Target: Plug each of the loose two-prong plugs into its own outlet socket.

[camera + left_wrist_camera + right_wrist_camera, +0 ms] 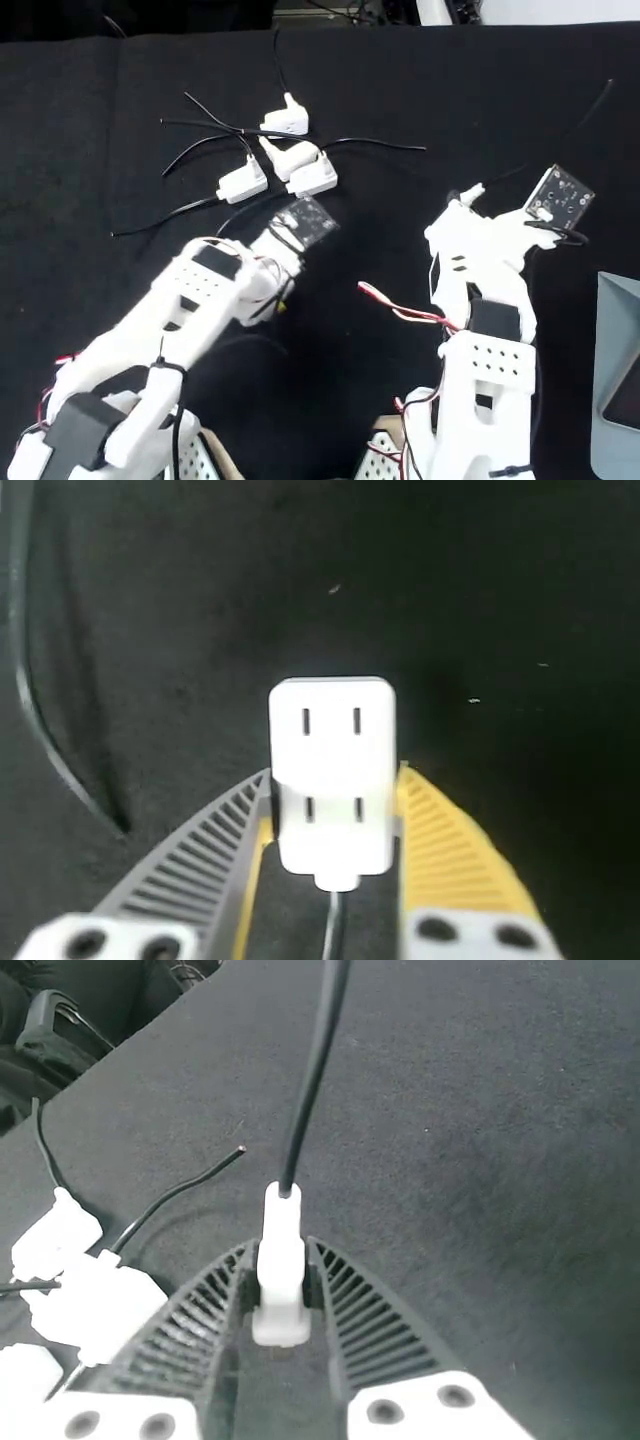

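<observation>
My left gripper (335,780) is shut on a white outlet socket block (332,730) that faces the camera with two pairs of slots. In the high view this block (316,178) is hidden under the left gripper, in front of a cluster of white plugs and sockets (288,150) with thin black cables, mid-table. My right gripper (281,1260) is shut on a white two-prong plug (280,1220), whose black cable (310,1080) runs away from it. From above, the right gripper (466,195) sits right of the cluster, apart from it.
Loose white pieces (70,1280) lie beside the right gripper's view. Black cables (200,150) fan out to the left of the cluster. A grey tray (615,370) stands at the right edge. A black cloth (450,90) covers the table.
</observation>
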Robot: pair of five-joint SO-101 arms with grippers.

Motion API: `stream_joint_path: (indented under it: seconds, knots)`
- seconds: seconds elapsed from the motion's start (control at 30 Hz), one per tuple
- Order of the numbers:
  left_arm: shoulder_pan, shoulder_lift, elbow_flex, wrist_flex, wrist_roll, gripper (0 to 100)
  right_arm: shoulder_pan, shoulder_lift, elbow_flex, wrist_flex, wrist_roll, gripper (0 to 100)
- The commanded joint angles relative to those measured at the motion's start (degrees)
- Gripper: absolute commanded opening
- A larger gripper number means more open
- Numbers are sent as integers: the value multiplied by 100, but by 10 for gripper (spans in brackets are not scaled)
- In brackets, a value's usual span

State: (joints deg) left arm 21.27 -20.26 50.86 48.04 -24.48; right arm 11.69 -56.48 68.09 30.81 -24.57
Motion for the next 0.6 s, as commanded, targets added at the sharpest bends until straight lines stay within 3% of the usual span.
stream_joint_path:
  seconds: [0.0,0.17,0.37,0.57]
  knots:
    - [-400,-255,-84,88,26,214,-105,-119,-31,-79,255,13]
    - [-347,-686,-163,738,-18,174,-422,-163,-48,35,659,13]
    - [-620,-2004,-127,1451,70,174,-1213,-171,-470,985,1064,13]
    - [-1138,-3604,268,1556,923,174,-2374,-171,-1385,2286,1152,13]
